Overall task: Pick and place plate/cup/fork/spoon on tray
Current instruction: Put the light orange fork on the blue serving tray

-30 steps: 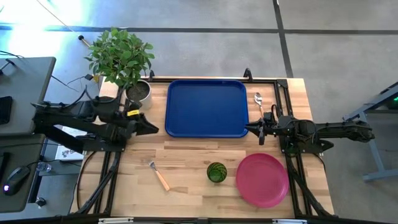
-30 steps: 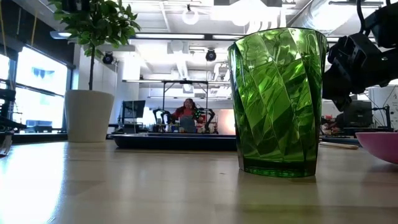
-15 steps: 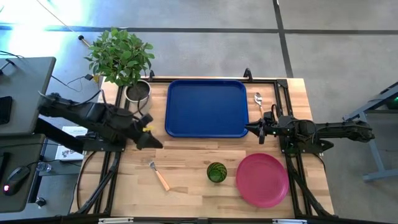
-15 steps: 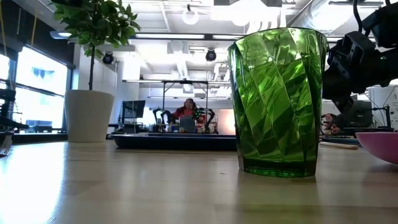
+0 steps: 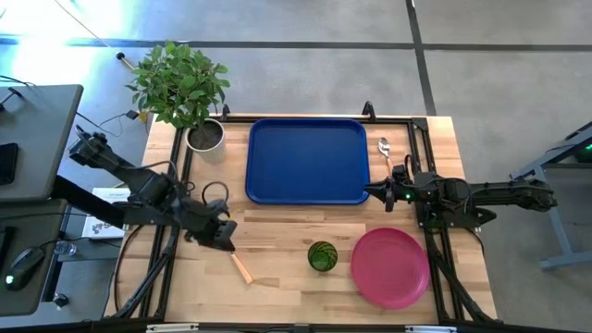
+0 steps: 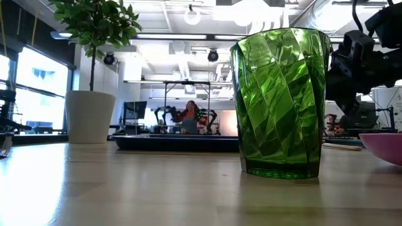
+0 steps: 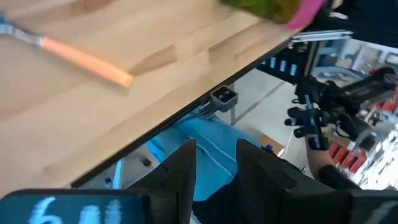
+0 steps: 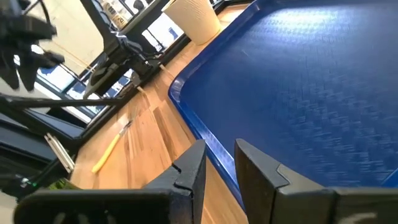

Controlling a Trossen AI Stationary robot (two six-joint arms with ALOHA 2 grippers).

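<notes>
The blue tray [image 5: 307,159] lies at the table's far middle. The spoon [image 5: 384,147] lies just right of it. The pink plate [image 5: 390,267] and the green cup [image 5: 322,256] stand near the front edge, the cup upright on its base [image 6: 279,169]. The fork [image 5: 241,269] lies left of the cup, and only its orange handle shows in the high view. My left gripper [image 5: 225,242] hovers over its tine end, fingers close together; in the left wrist view [image 7: 216,158] the fork [image 7: 81,58] lies apart from the fingers. My right gripper [image 5: 373,192], fingers close together, waits at the tray's near right corner [image 8: 186,106].
A potted plant [image 5: 205,137] stands at the table's far left corner, beside the tray. Black frame rails [image 5: 418,153] run along the table's left and right sides. Bare wood lies between the tray and the front edge. A person [image 6: 188,116] shows far behind the table.
My left gripper has swung from beside the plant pot toward the table's near edge and gone down over the fork's tine end. The fork, cup, plate, spoon and tray have stayed where they were.
</notes>
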